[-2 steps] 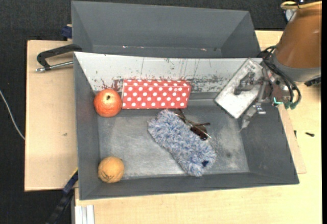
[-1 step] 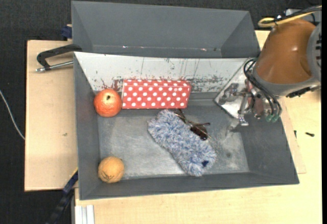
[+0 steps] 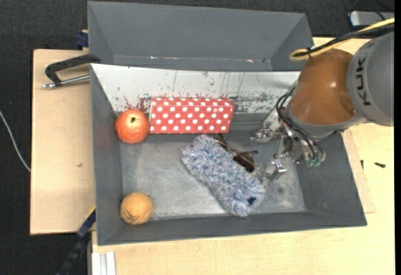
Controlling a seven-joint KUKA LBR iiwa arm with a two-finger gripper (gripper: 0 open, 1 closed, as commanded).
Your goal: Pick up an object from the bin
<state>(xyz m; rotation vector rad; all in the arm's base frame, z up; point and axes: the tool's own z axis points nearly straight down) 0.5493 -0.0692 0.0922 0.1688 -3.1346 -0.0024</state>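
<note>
My gripper (image 3: 274, 164) hangs low at the right side of the bin, just right of a fluffy blue-and-white cloth (image 3: 220, 173) that lies slantwise across the bin's middle. A small dark brown thing (image 3: 243, 157) rests on the cloth's upper right edge, close to the gripper's left. Nothing shows held in the gripper.
A red box with white dots (image 3: 191, 116) lies along the back wall, with a red apple (image 3: 131, 126) at its left end. An orange fruit (image 3: 136, 207) sits in the front left corner. The arm's orange cover hides the bin's right back corner.
</note>
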